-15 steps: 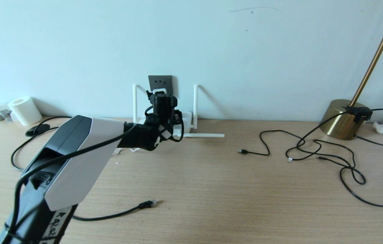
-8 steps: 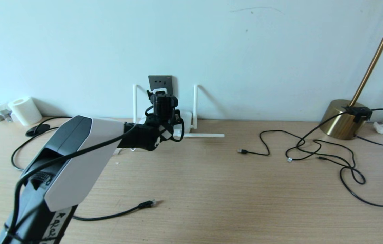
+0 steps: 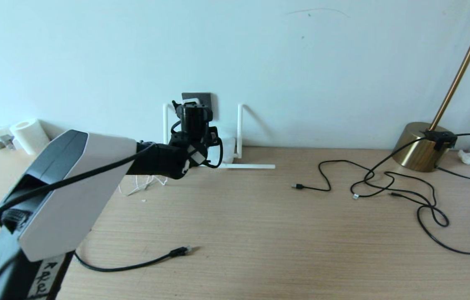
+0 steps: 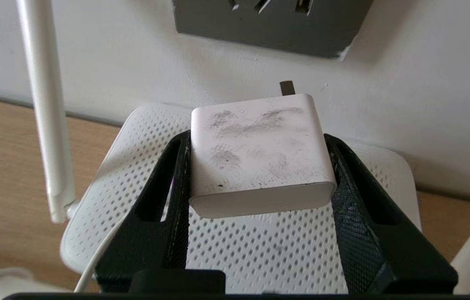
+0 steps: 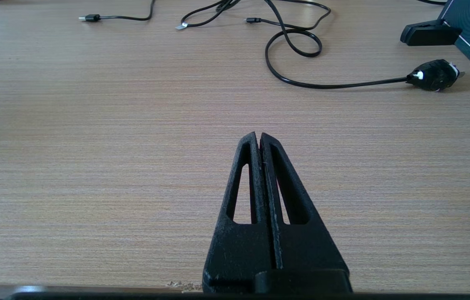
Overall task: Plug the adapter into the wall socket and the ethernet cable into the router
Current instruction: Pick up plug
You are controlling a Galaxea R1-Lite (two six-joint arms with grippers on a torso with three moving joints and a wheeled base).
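White adapter (image 4: 259, 154) being clamped by left gripper (image 4: 257, 166), prongs facing wall socket (image 4: 272, 21) above router (image 4: 235, 246) for insertion; right gripper (image 5: 258, 137) sitting closed, empty.

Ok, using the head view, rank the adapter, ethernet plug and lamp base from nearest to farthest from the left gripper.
1. Adapter: clamped in the left gripper, just in front of the wall socket.
2. Ethernet plug: lying on the desk's near side.
3. Lamp base: far right, by the wall.
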